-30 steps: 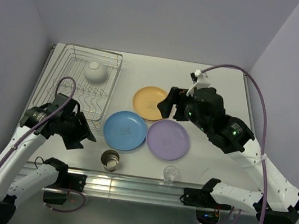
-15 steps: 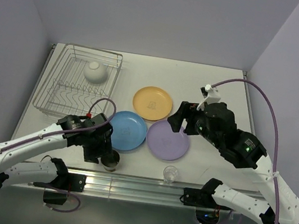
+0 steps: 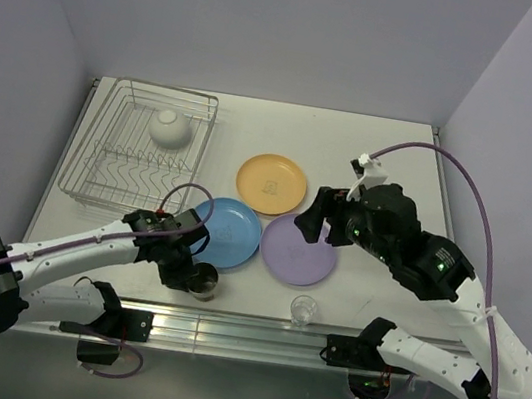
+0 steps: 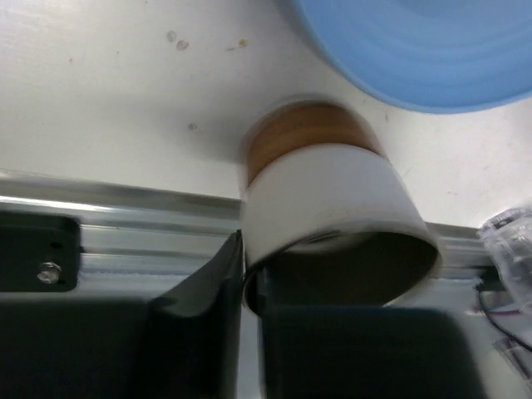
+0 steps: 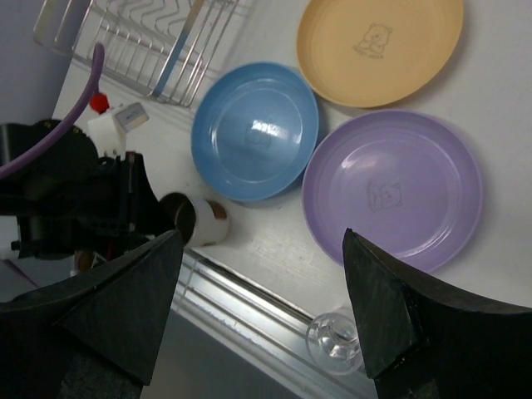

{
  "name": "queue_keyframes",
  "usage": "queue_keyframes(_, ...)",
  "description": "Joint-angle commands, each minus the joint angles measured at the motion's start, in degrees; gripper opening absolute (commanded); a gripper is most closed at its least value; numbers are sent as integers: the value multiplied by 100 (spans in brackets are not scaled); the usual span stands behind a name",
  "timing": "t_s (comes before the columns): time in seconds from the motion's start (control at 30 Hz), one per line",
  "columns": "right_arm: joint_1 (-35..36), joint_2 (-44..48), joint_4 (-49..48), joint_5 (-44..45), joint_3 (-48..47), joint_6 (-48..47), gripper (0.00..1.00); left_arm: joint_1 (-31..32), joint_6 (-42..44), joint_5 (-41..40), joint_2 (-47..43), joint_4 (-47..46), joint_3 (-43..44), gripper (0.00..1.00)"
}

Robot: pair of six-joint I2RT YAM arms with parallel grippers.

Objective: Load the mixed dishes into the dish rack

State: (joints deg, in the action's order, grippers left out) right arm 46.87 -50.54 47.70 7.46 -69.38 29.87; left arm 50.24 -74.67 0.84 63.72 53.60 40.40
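The cream cup point(image 3: 200, 281) stands near the table's front edge. My left gripper point(image 4: 249, 283) is shut on its rim, one finger outside the wall and one inside the dark metallic interior of the cup point(image 4: 324, 199). Blue plate point(image 3: 225, 233), purple plate point(image 3: 299, 249) and yellow-orange plate point(image 3: 271, 183) lie flat mid-table. The clear glass point(image 3: 303, 310) stands by the front edge. The white bowl point(image 3: 170, 128) sits in the dish rack point(image 3: 99, 168) at back left. My right gripper point(image 5: 262, 307) hangs open above the purple plate point(image 5: 391, 187), holding nothing.
A metal rail point(image 3: 245, 333) runs along the table's front edge just in front of the cup and glass. Walls close in the table on the left, back and right. A purple cable point(image 3: 468, 201) loops over the right arm.
The left arm swung from beside the rack to the cup and its jaws shut on the rim. The right arm drifted slightly right and toward the front, still open.
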Motion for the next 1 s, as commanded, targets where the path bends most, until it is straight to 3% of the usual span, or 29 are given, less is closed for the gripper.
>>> queue_keyframes(0.0,-20,-306,204,-613,-294,-148,85,30,93,135,105,-456,99,7)
queue_keyframes(0.07,-81,-718,449,-1329,-601,-226,85,30,93,179,35,-395,370,0)
queue_keyframes(0.23,-415,-1282,522,-2966,-928,-87,85,-154,93,503,-377,-227,1144,0)
queue_keyframes(0.4,-1135,-1011,-1260,-5469,-103,1080,85,-733,-55,1294,-843,-1052,1751,0)
queue_keyframes(0.53,-1514,-773,-3061,-6526,749,2337,89,-1182,-608,2015,-1291,-2413,1524,0)
queue_keyframes(0.67,-1532,-843,-4704,-6907,1032,3470,92,-1385,-1416,2411,-1635,-3766,953,0)
queue_keyframes(0.97,-1532,-1185,-5834,-6969,1217,4106,98,-1482,-2428,2667,-2100,-5052,284,0)
